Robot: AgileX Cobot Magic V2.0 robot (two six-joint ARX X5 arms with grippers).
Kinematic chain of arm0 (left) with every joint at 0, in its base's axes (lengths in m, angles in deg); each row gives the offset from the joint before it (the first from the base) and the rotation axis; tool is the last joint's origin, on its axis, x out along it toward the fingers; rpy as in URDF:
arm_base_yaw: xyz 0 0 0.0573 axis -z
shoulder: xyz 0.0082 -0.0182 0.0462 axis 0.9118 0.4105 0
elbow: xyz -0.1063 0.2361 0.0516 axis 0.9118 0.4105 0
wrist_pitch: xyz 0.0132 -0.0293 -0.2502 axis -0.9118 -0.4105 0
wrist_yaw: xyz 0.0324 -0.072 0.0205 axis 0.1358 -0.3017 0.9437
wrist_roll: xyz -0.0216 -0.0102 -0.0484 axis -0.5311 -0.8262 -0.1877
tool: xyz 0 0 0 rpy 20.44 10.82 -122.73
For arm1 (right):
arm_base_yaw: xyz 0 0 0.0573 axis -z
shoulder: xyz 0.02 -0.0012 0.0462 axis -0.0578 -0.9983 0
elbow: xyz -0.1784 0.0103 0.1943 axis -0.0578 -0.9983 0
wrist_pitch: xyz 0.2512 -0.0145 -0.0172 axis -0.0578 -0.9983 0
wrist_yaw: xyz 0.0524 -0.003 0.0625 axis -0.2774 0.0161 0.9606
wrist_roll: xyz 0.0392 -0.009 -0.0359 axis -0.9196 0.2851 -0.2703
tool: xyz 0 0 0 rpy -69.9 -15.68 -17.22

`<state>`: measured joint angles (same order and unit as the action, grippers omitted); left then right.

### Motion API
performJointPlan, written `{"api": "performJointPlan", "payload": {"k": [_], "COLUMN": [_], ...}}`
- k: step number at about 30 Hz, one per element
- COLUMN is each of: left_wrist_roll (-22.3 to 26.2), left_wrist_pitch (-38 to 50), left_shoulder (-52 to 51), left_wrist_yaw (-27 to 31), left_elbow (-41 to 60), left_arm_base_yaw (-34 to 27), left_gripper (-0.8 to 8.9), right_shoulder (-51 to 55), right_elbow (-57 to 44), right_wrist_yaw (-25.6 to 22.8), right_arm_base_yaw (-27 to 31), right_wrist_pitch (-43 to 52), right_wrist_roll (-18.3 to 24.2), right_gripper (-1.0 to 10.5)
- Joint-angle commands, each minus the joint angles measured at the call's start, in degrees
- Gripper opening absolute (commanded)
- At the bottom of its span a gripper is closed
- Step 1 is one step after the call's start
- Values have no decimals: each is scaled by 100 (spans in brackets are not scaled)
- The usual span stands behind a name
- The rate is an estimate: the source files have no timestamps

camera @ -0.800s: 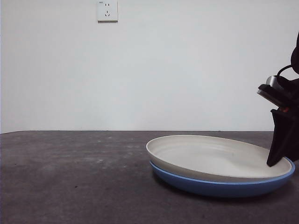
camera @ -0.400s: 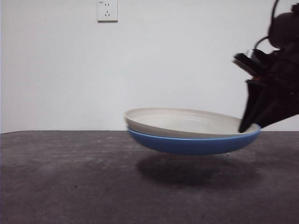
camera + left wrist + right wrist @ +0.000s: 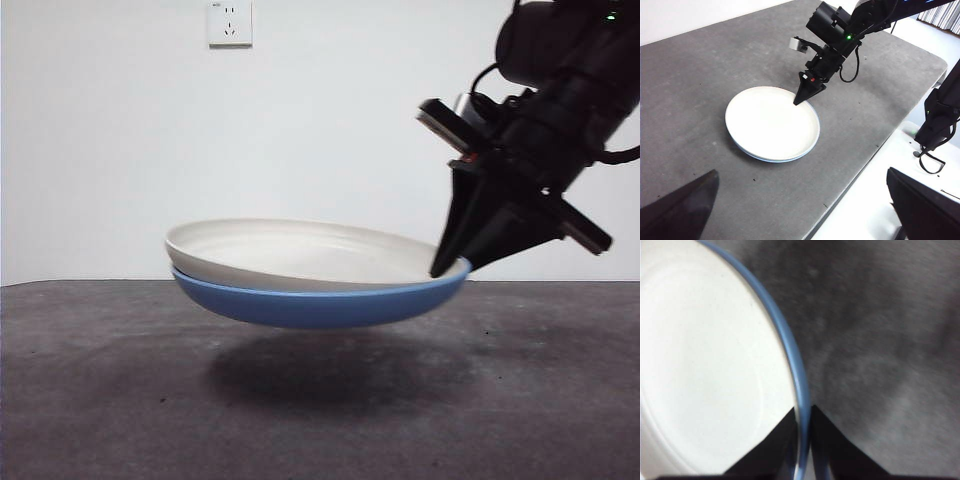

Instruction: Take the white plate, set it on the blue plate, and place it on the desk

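The white plate [image 3: 300, 255] lies nested inside the blue plate [image 3: 320, 305], and both hang in the air above the desk [image 3: 100, 400], casting a shadow below. My right gripper [image 3: 450, 268] is shut on the stacked plates' rim at their right side, one jaw inside and one outside. The right wrist view shows the white plate [image 3: 705, 365] and the blue plate's rim [image 3: 792, 360] pinched at the right gripper [image 3: 802, 415]. From the left wrist view the white plate [image 3: 770, 122], the blue plate [image 3: 757, 156] and the right gripper [image 3: 797, 100] appear far off; my left gripper [image 3: 805, 200] stands open, high above the desk [image 3: 690, 75].
A wall socket [image 3: 230, 22] sits on the white wall behind. The desk's edge [image 3: 865, 160] runs close to the plates in the left wrist view, with a white surface and another black arm base [image 3: 940, 120] beyond it.
The right gripper has lifted both plates off the desk and carried them left. A second ago they rested on the desk at the right.
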<state>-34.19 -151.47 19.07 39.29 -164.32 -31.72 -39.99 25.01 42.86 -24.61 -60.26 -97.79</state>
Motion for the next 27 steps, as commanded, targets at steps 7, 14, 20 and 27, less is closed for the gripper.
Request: {"api": "performJointPlan", "payload": {"k": [7,14,20,27], "left_wrist_roll": [155,155,157,304], "left_wrist_pitch": [72,72,72,72], "left_shoulder": [26,26,26,26], "left_wrist_yaw": [33,33,33,33], "left_elbow": [-63,-63,-63,-63], "left_arm_base_yaw": [46,46,46,48], "left_gripper": [563,563,563,563], "right_shoulder": [-717,-1147,-1239,-1237], "right_elbow": [101,101,101,101], "right_wrist_yaw": [33,46,37,42], "right_arm_base_yaw": [-157,-164,-190,-192], "right_wrist_pitch": [332,422,455,492], "right_wrist_roll": [-407,-404,-378,-374], "right_gripper": [9,9,11,295]}}
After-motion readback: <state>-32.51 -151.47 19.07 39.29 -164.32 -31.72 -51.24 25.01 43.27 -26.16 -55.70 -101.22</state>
